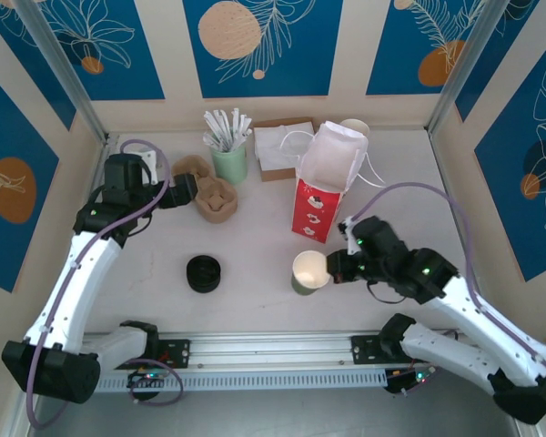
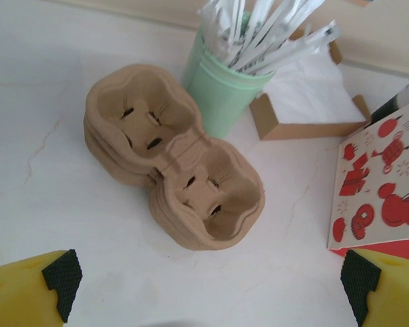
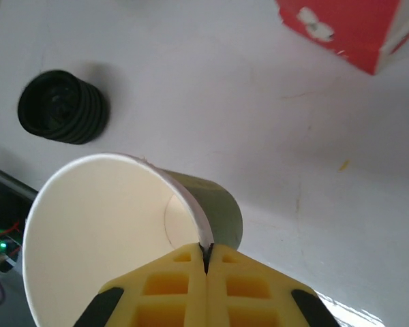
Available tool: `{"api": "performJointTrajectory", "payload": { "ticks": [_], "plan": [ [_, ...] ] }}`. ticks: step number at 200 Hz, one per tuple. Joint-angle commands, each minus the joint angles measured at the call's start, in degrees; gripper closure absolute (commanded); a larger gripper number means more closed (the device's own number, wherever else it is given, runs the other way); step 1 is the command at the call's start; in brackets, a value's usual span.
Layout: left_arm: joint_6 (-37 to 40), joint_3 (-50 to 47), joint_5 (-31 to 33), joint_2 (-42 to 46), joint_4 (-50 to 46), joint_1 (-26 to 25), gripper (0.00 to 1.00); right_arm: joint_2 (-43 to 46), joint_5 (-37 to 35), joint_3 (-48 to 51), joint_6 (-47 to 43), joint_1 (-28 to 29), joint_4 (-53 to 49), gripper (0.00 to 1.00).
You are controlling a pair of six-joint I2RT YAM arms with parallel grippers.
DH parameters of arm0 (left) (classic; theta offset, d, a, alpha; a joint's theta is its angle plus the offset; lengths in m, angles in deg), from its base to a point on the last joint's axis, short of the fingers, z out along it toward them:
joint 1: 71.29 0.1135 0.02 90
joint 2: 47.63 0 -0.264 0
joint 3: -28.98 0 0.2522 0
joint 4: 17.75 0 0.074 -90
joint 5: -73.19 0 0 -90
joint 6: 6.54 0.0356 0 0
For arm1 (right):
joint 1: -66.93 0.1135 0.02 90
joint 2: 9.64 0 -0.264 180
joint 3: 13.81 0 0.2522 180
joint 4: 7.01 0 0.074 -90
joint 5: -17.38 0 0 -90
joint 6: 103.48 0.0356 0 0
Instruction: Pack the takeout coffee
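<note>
The takeout coffee cup [image 1: 309, 271], a small paper cup with a dark green body and white inside, is held lidless above the table in front of the red-and-white bag [image 1: 321, 198]. My right gripper [image 1: 333, 268] is shut on its right rim. In the right wrist view the yellow fingers [image 3: 170, 279] pinch the cup's wall [image 3: 218, 204] at the gripper [image 3: 206, 248]. A low stack of black lids [image 1: 203, 273] sits to the cup's left, and shows as the black lids [image 3: 63, 107]. My left gripper [image 1: 184, 191] hangs open by the carriers, nothing between its fingers at the gripper [image 2: 210, 285].
Stacked brown cup carriers [image 1: 215, 197] [image 2: 177, 184] lie just ahead of the left gripper. A green cup of wrapped straws [image 1: 229, 162] [image 2: 221, 88] and a napkin box [image 1: 278, 150] [image 2: 307, 102] stand at the back. The bag [image 2: 382, 191] [image 3: 341, 30] is open-topped, with more cups [image 1: 355, 127] behind it.
</note>
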Motion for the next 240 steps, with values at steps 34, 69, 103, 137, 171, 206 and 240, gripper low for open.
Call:
{"api": "performJointTrajectory", "payload": {
  "ticks": [34,69,103,137,171,206,240],
  "plan": [
    [-5.4,-5.6,-0.4,-2.1,3.6,-0.7,0.01,-10.7,-10.3,6.1,8.0,7.4,21.4,1.00],
    [-6.8,-6.3,0.1,-4.3,4.0,-0.7,0.01,-15.7,-11.5,7.5,8.7,7.3,26.5,1.00],
    [-7.7,-5.4,1.5,-8.0,2.3,-0.7,0.02,-18.9,-11.4,5.4,8.5,5.8,25.2,1.00],
    [-9.3,-5.2,3.8,-10.8,2.5,-0.7,0.03,-21.7,-10.2,3.9,9.4,4.4,23.7,1.00],
    [-10.5,-3.5,6.1,-14.0,1.8,-1.0,0.09,-24.1,-8.8,2.4,10.0,4.0,23.2,1.00],
    [-11.4,-2.1,7.0,-16.0,1.6,-1.3,0.12,-25.2,-8.7,1.7,10.4,4.1,23.0,1.00],
    [-11.4,-1.3,7.0,-16.8,1.6,-1.9,0.12,-25.2,-9.3,2.0,11.8,4.1,22.2,0.86]
  ]
}}
